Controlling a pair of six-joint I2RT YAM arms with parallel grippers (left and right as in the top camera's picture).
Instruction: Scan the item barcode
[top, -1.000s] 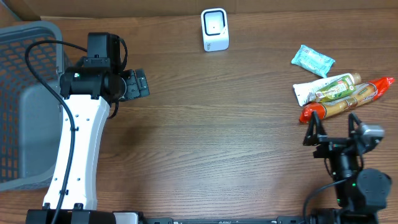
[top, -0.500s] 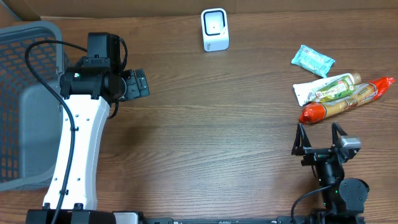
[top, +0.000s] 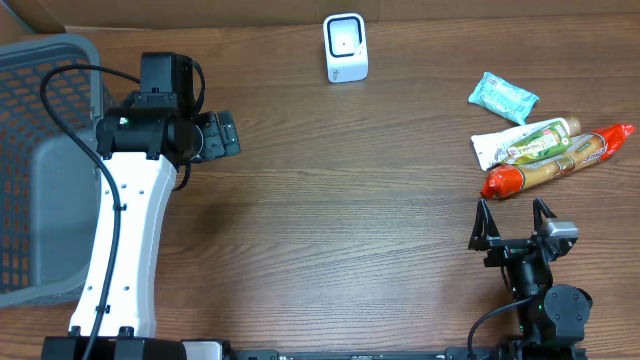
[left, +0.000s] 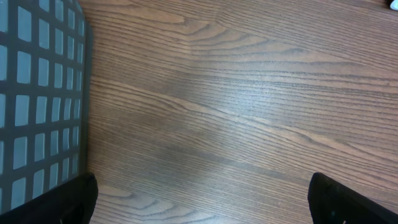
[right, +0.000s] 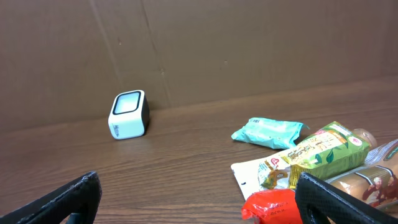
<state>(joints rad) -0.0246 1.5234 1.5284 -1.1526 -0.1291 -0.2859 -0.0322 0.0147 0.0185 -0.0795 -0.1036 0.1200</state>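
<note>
Near the left edge of the desk (top: 340, 230), just beside the grey basket (top: 40, 120): left gripper (top: 226, 134), jaws spread wide, gripping nothing, only bare wood below in its wrist view. Near the front right corner: right gripper (top: 512, 222), jaws likewise wide apart and empty, pointing toward the far edge. At the middle of the far edge: white scanner (top: 345, 47), upright, well apart from both grippers. By the right edge, three items in a cluster: teal packet (top: 503, 97) farthest back, lying alone; green-and-white pouch (top: 525, 142) touching the red-ended sausage (top: 555, 165) in front of it. Sausage's nearer red end close to the right gripper, not touching.
</note>
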